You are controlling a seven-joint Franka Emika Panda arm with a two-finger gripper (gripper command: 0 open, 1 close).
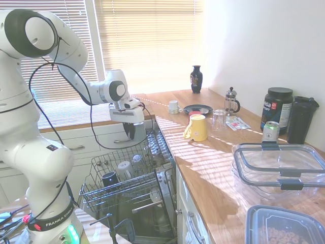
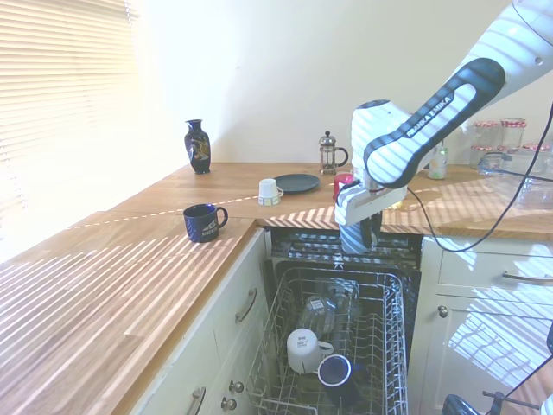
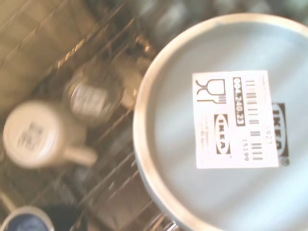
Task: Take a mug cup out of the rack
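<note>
Mugs come to seven: the held mug cup (image 2: 357, 235), a white mug (image 2: 304, 349) and a blue one (image 2: 333, 372) in the rack (image 2: 390, 346), plus yellow (image 1: 197, 127), red (image 2: 345, 186), dark printed (image 2: 204, 221) and small white (image 2: 270, 191) ones on the bench (image 2: 130, 268). One vase (image 2: 197, 146), one French press (image 2: 327, 153), one plate (image 2: 297, 182), one can (image 1: 270, 131).

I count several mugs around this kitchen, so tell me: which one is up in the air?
The light blue mug, gripped in the pincer above the rack. The white mug sits in the rack; the yellow mug stands on the counter.
</note>
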